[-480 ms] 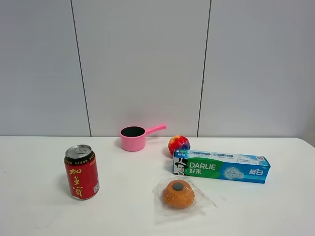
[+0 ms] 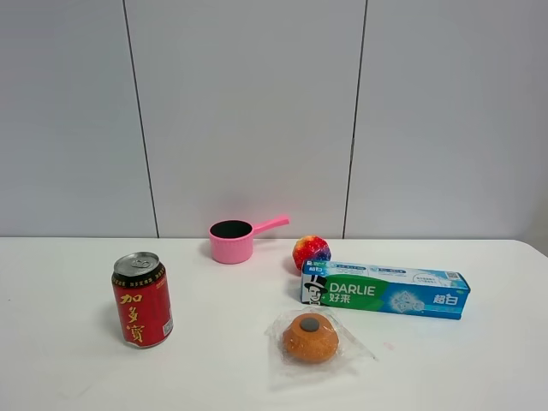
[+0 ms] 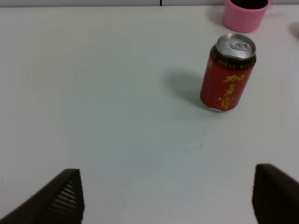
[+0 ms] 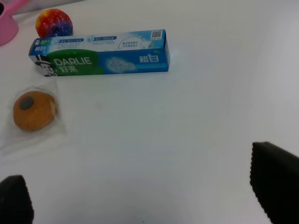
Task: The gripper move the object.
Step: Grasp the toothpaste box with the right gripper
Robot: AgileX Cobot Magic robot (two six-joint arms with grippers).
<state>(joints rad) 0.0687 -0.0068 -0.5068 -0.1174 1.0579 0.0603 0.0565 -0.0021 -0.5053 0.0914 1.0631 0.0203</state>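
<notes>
The teal-blue and green DARLIE toothpaste box (image 2: 385, 290) lies flat on the white table (image 2: 77, 368) at the right, just in front of the rainbow ball (image 2: 311, 252). It also shows in the right wrist view (image 4: 99, 53). My right gripper (image 4: 145, 196) is open, its black fingertips (image 4: 275, 184) spread wide, well short of the box. My left gripper (image 3: 168, 196) is open over bare table, its fingertips (image 3: 60, 198) apart, with the red can (image 3: 228, 72) ahead of it. Neither gripper shows in the exterior high view.
A red drink can (image 2: 141, 299) stands at the left. A pink saucepan (image 2: 233, 240) sits at the back near the wall. A wrapped orange bun (image 2: 310, 337) lies in front of the box, also in the right wrist view (image 4: 32, 111).
</notes>
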